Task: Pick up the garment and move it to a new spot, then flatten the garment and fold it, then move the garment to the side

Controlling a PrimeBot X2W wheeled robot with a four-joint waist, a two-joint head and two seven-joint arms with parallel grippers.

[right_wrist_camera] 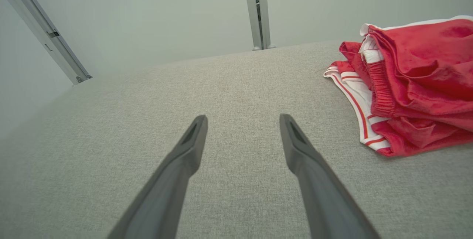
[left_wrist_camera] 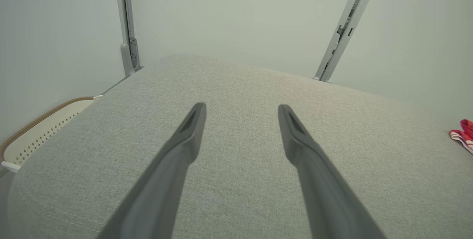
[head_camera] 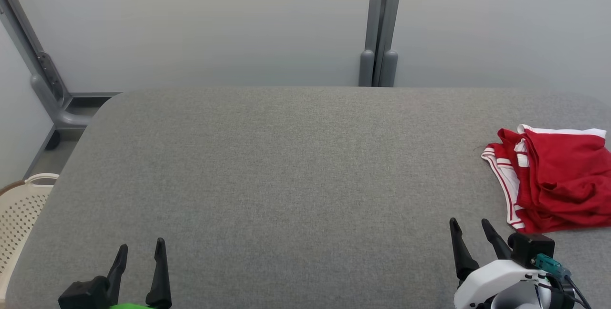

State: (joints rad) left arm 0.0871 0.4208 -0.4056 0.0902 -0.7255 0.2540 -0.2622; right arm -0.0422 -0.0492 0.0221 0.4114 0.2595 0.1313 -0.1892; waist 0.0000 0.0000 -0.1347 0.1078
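We begin with the pale grey wall (head_camera: 191, 22) that closes off the far side. Below it is the broad table (head_camera: 286, 165), covered in grey woven fabric, with rounded far corners. On that surface lies the garment (head_camera: 558, 180), a red piece with white trim and thin red stripes. It is bunched and creased at the table's right side, and part of it runs past the right edge of the head view. In the right wrist view we make out a gathered elastic band among its folds. Next in size is the right gripper (head_camera: 468, 223), low at the right over the near part of the table, with a black block and a teal plug on its white wrist housing. Its two dark fingers stand spread with bare fabric between them, holding nothing. The garment lies just beyond and to the right of their tips, near but apart. The left gripper (head_camera: 142, 244) sits low at the left, well apart from the garment, its fingers likewise parted and empty over bare table. Beside the table's left edge we see a cream perforated basket (head_camera: 19, 213) with a brown rim. Two grey metal posts (head_camera: 382, 27) stand against the wall, one behind the table's far edge and one slanting at the far left.
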